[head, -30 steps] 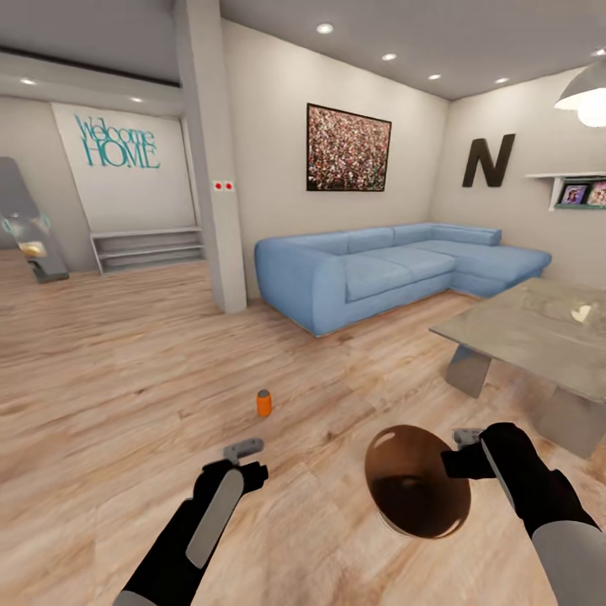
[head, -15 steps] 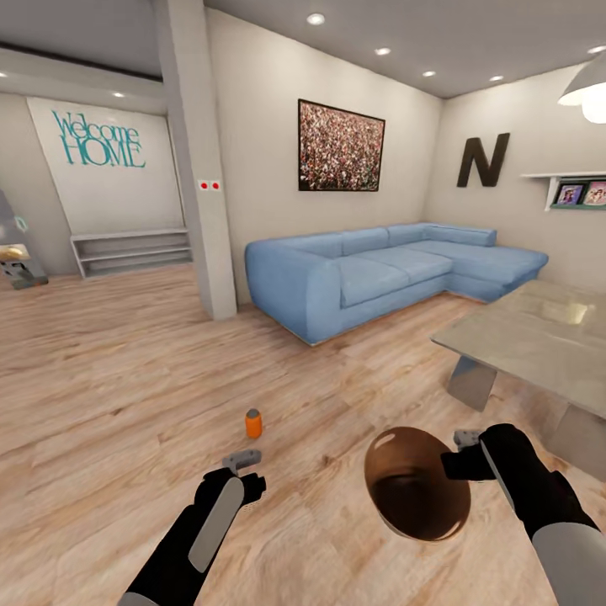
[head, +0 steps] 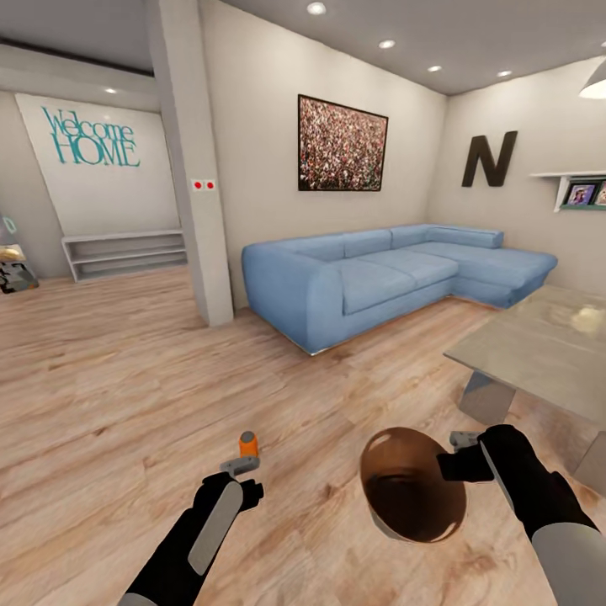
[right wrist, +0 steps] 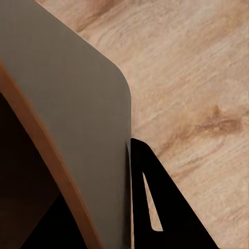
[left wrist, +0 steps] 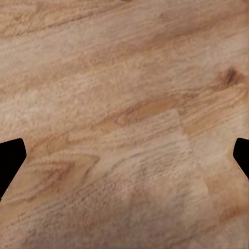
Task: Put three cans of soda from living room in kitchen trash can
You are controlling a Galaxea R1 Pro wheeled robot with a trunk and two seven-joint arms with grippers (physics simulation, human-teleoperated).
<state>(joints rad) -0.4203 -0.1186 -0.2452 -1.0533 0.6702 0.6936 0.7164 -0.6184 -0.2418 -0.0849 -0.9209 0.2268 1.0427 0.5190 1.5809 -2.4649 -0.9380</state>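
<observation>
one orange soda can (head: pixel 247 443) with a silver top stands upright on the pale wood floor of the living room, out in the open, well apart from the blue sofa. the trash can (head: pixel 412 484) is off the floor, its mouth facing up, tan-brown inside; its outer wall (right wrist: pixel 78 129) looks grey.

Pale wood floor (head: pixel 109 379) runs wide and bare. At one o'clock, a blue corner sofa (head: pixel 379 273) against the white wall, a speckled picture (head: pixel 342 144) above it. Big dark N (head: pixel 488 160) at two. Grey pillar (head: pixel 189 160) at eleven, "Welcome HOME" lettering (head: pixel 91 141) beyond. Ceiling spotlights (head: pixel 316 8) glow.
</observation>
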